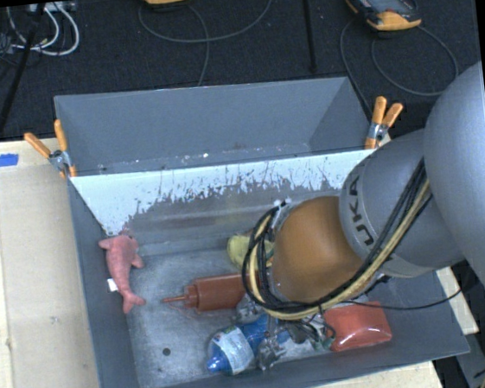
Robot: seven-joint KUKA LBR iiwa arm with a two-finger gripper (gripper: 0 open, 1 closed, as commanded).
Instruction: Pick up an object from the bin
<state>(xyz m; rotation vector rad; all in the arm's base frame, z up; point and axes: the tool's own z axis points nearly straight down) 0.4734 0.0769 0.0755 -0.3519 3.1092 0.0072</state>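
A dark part of my gripper [298, 334] shows under the arm's brown cover, low in the bin's front middle. It sits right beside a crumpled blue and silver plastic bottle [234, 348], which lies near the front wall. A red flat pouch-like thing [360, 327] lies just to the gripper's right. A brown squeeze bottle [209, 293] with a pointed nozzle lies on its side, just left of the cover. A yellow thing [237, 249] peeks out behind the cover, mostly hidden.
A pink dolphin toy [123, 268] lies along the bin's left wall, well apart from the gripper. The arm and its cables cover the bin's right half. Bare floor shows at the front left and along the back.
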